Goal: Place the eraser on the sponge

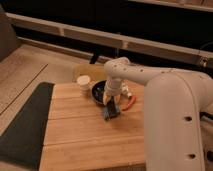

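Where the white arm reached in from the right and bent down over the table, we logged the gripper low over the middle of the light wooden slatted table, just in front of the round dark pan. The gripper was spread open.

Directly below the gripper lay the small soft blue-grey rectangular sponge, flat on the wood and turned a little askew to the slats. We noted the small flat dark rectangular eraser as a darker patch across the sponge's middle, at the gripper's tip. The gripper appeared to touch the eraser, or hang just above it, but we could not settle which; the eraser was not held.

Other entries:
- Pan: just behind the sponge, touching or nearly touching the gripper's left side as seen by the camera.
- Small white cup: upright, just beside the pan on its far left.
- Orange carrot-like stick: lying on the wood to the right of the gripper, near the sponge but apart from it.
- Dark mat: along the table's left edge, well apart from the sponge.
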{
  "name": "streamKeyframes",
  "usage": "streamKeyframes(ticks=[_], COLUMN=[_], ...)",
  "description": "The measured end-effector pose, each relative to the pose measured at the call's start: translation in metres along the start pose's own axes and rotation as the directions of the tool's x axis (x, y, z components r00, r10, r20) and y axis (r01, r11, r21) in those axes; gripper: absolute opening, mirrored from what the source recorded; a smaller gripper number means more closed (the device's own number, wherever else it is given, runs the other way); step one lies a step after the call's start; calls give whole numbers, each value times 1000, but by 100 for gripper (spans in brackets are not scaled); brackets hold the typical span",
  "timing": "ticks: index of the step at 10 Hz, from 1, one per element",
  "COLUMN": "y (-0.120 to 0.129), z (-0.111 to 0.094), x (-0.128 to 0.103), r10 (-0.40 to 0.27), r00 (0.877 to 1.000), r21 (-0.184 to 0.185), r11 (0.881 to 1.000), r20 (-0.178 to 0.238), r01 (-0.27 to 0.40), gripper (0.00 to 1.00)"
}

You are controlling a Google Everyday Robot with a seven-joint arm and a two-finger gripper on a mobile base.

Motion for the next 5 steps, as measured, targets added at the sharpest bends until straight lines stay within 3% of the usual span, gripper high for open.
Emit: streamKeyframes(ticks=[5], y=[2], z=[0], x=[-1], r10=[-3], r00=[1000], r21=[-1], r11=[1000], r20=[1], r01=[3], gripper=[67])
